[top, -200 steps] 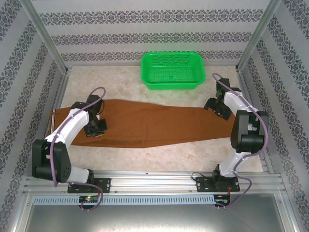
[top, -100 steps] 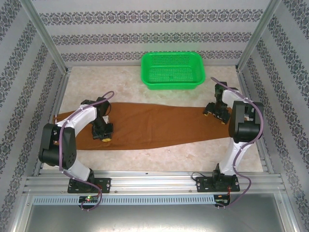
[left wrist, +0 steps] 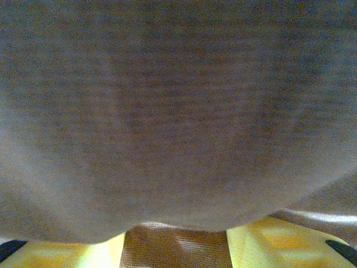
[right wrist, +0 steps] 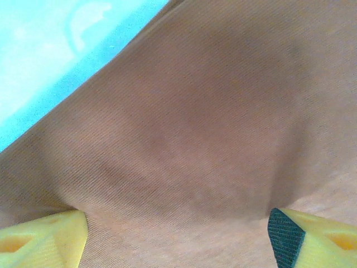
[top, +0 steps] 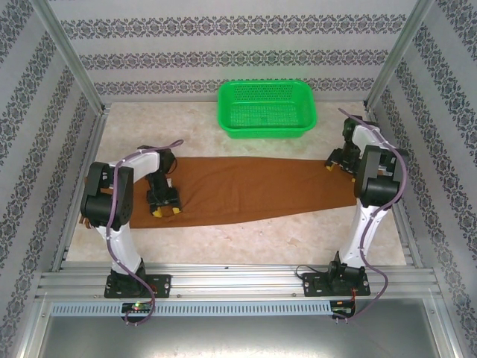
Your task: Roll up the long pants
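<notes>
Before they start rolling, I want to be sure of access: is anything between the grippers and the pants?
Nothing visible. The left gripper and right gripper are both down on opposite ends of the long pants; the green basket sits beyond, apart.

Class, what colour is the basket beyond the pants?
The basket is bright green; top external view shows it best.

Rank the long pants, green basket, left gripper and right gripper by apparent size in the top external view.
1. long pants, largest by far.
2. green basket.
3. left gripper and right gripper: both small and alike, so not ranked.
</notes>
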Motion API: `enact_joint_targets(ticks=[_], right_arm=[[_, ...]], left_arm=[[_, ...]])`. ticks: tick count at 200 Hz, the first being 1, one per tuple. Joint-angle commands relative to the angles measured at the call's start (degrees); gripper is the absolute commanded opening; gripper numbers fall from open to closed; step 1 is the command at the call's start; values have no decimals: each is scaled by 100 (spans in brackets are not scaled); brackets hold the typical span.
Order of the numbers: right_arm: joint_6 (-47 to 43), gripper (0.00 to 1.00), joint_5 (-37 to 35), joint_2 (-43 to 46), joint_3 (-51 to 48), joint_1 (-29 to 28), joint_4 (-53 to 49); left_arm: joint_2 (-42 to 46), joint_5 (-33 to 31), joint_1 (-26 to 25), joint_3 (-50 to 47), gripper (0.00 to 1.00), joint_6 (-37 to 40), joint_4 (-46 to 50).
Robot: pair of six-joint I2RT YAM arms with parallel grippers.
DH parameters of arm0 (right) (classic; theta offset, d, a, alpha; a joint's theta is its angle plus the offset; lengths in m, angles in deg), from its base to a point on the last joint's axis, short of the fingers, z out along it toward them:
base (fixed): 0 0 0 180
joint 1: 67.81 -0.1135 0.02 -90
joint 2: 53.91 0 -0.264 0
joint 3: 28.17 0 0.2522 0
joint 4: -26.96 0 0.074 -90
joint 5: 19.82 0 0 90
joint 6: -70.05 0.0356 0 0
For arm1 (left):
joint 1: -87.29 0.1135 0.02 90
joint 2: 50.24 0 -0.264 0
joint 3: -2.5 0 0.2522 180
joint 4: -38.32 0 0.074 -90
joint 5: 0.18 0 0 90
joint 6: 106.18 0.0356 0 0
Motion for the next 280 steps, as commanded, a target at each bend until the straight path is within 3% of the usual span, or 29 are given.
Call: enact_joint_targets(ticks=[1, 29, 46, 61, 79, 127, 187, 245, 260, 267, 276, 280], right_arm=[[-24, 82, -301, -215, 119, 312, -127], [-49, 84, -320, -206, 112, 469, -37], [9, 85, -256, -61, 28, 561, 14], [71, 88, -468, 480, -416, 556, 250], [138, 90, -593, 1286, -1109, 706, 488], [151, 95, -290, 2722, -2391, 1827, 788], [296, 96, 108, 2017, -2352, 2124, 1021], [342, 95, 219, 1178, -2283, 2209, 1375], [355, 92, 189, 969, -2218, 2238, 1458], [364, 86, 229, 865, -2170, 2269, 1505], [314, 63, 361, 762, -2032, 2323, 1460], [304, 41, 382, 753, -2013, 2339, 1491]], left_arm=[[-469, -226, 239, 404, 53, -78, -457], [-901, -186, 515, 1084, 53, 110, -385], [-653, -77, 500, 1396, 53, 99, -447], [-183, 135, 499, 1419, 56, 27, -640], [246, -36, 499, 1470, 59, -33, -661], [273, -188, 507, 1852, 59, -42, -578], [-222, 231, 507, 2287, 56, -138, -564], [-206, 214, 507, 2262, 55, -152, -621], [-234, 273, 507, 2282, 55, -154, -648], [-245, 295, 512, 2291, 54, -161, -671], [-246, 283, 507, 2292, 54, -166, -695], [-252, 293, 508, 2294, 53, -160, -710]])
